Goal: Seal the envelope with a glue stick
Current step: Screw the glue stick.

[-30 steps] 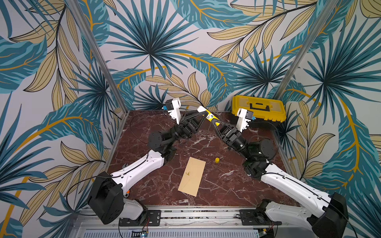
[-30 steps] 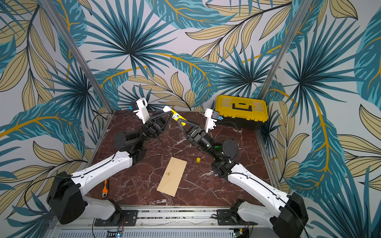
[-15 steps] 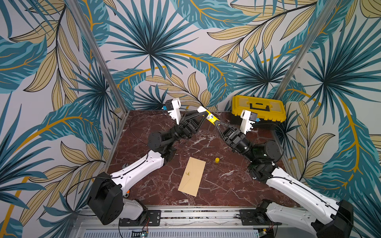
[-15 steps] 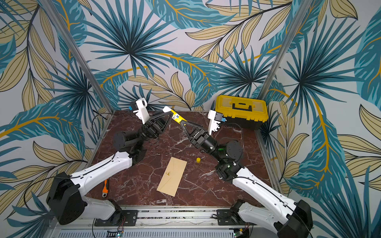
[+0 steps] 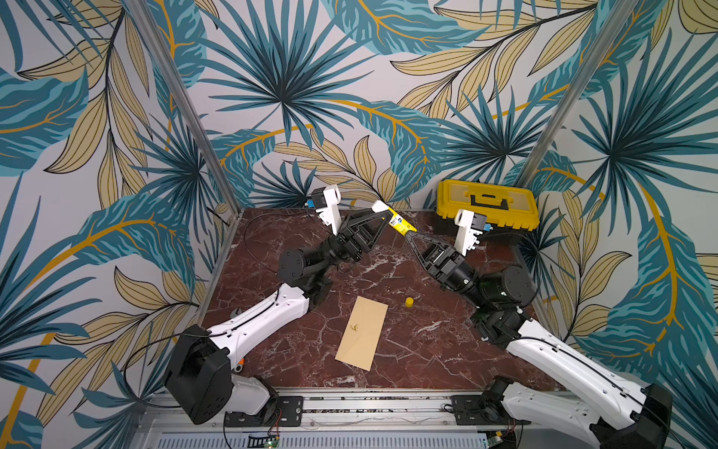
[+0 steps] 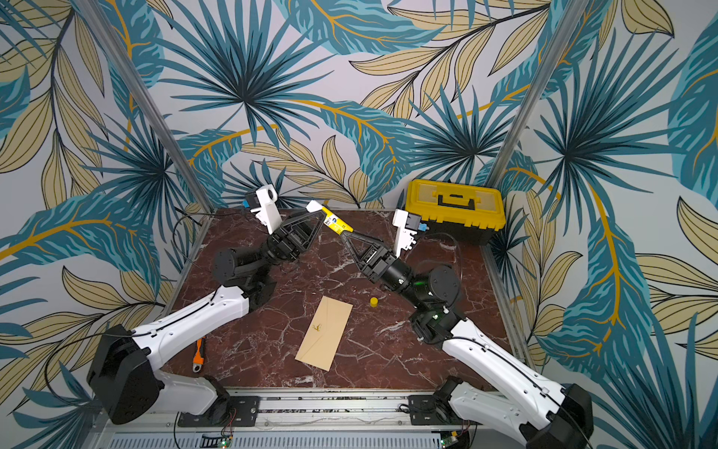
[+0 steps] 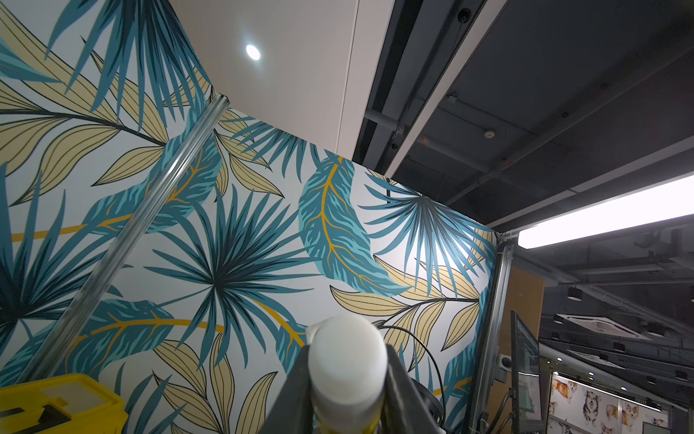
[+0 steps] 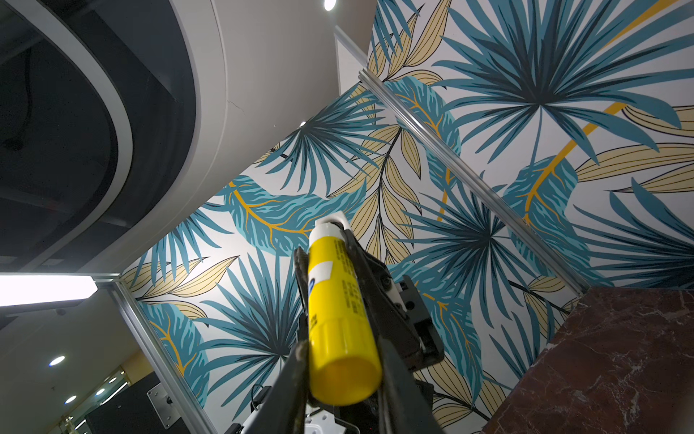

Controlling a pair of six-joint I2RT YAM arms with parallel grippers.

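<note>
Well below the left tool (image 5: 382, 213) and right tool (image 5: 408, 233), both pinching the yellow cylindrical glue stick (image 5: 397, 224), lies the flat tan paper envelope (image 5: 361, 332).

Lab booth (aluminium frame (image 5: 187, 109), wallpaper panels (image 5: 349, 58))

Print on glue stick (image 8: 340, 308) illegible
</note>
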